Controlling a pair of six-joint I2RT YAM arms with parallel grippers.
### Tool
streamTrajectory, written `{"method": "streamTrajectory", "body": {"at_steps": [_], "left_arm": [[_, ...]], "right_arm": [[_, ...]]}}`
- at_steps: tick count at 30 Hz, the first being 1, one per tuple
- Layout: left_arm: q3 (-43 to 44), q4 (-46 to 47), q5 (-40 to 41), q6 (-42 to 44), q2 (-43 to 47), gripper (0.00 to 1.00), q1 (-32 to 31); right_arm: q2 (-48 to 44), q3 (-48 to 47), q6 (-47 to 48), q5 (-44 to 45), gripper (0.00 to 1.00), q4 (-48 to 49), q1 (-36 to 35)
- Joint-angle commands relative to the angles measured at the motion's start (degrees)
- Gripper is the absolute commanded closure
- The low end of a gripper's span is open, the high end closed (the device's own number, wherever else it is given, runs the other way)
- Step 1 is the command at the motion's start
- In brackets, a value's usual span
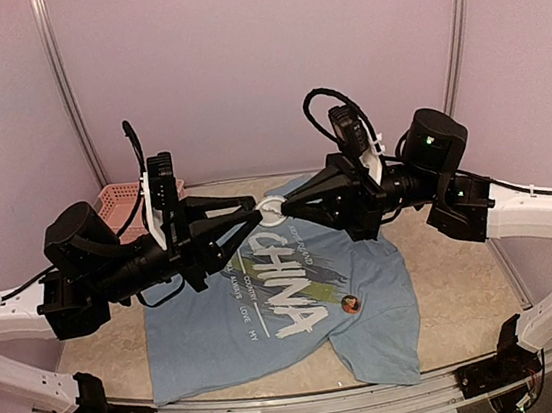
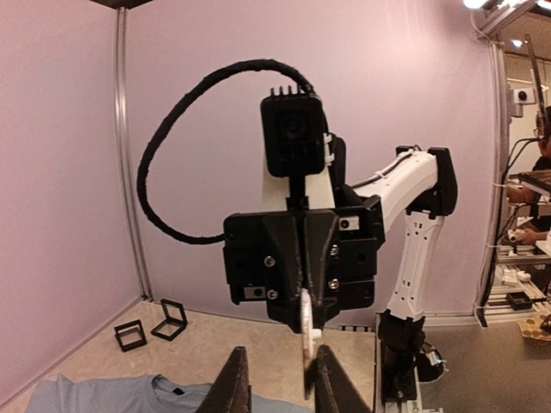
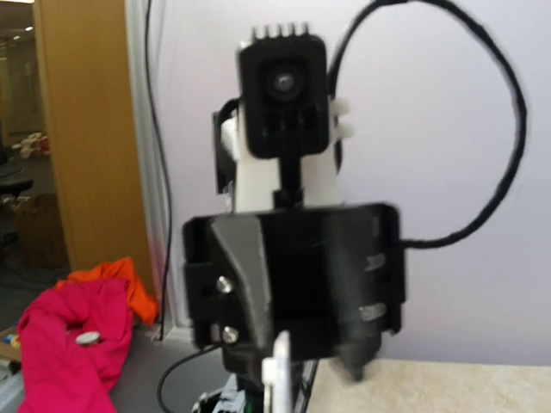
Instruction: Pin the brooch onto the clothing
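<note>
One light blue T-shirt [image 1: 377, 330], lettered "CHINA" in white, lies flat at lower centre with one dark round badge [image 1: 350, 304] on it. Above it, the closed right gripper [image 1: 286, 208] pinches one white brooch [image 1: 271, 209]. The left gripper [image 1: 255, 210] straddles it, fingers parted. One pink basket [image 1: 119, 201] sits upper left.

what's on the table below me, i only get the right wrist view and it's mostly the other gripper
observer: A light blue T-shirt lies spread out on the table, print side up. The top view shows it.
operator: who has the white thing at the bottom of my picture
observer: You do. In the left wrist view the right gripper is shut on the white disc, which shows edge-on.
</note>
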State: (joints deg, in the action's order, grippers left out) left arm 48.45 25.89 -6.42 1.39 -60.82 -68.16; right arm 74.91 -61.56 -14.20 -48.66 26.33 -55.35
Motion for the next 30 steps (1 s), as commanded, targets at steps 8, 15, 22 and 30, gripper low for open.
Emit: {"method": "streamTrajectory", "body": {"at_steps": [8, 15, 22, 30], "left_arm": [[-0.48, 3.03, 0.61, -0.06, -1.53, 0.87, -0.31], [0.08, 2.86, 1.59, -0.29, -2.54, 0.96, -0.31], [-0.69, 1.6, 5.72, 0.43, -1.41, 1.0, -0.33], [7.41, -24.17, 12.78, 3.3, -2.07, 1.0, -0.44]], "right_arm": [[-0.32, 0.31, -1.89, 1.98, 1.0, 5.48, -0.92], [0.14, -0.08, -1.24, 2.14, 1.0, 4.66, -0.9], [-0.41, -5.81, 8.49, 4.64, 0.67, -13.92, -0.79], [-6.45, -15.93, 25.32, 13.42, 0.01, -47.95, 1.99]]}}
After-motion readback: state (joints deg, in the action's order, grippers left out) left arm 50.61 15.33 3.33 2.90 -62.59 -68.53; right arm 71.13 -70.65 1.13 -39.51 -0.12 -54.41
